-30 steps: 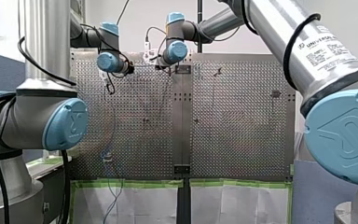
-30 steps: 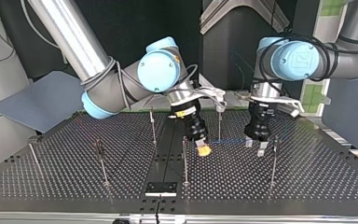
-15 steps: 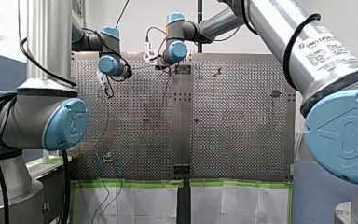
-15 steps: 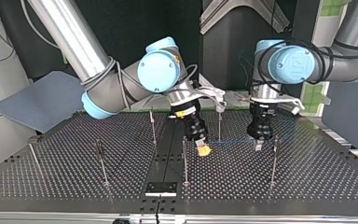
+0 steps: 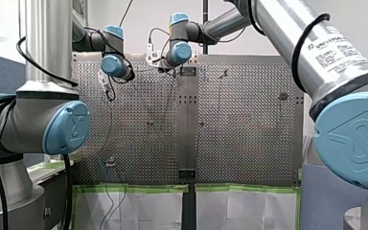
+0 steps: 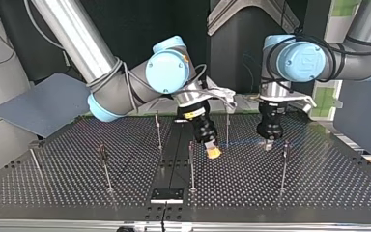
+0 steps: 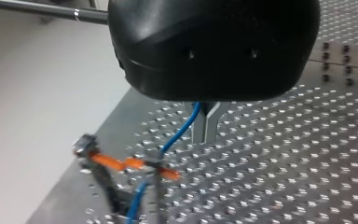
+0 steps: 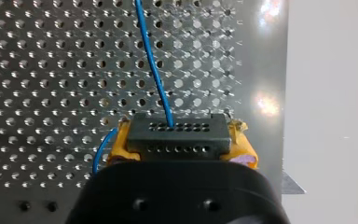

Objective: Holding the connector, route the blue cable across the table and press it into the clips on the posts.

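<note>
In the right wrist view my right gripper is shut on the black connector, its yellow pads on either side. The blue cable leaves the connector over the perforated plate. In the top view this gripper hangs at mid-table, and the blue cable runs level from it to my left gripper. The left wrist view shows my left gripper with its metal fingers together on the blue cable, which drops to a clip with an orange piece beside it.
Thin posts stand on the perforated table: one just in front of my right gripper, one between the grippers, one near my left gripper, others beyond my right gripper. A black plate lies at the near edge.
My left gripper's fingers, spread a second ago, have shut on the cable, and it has moved slightly back in the top view. My right gripper has edged right with the connector.
</note>
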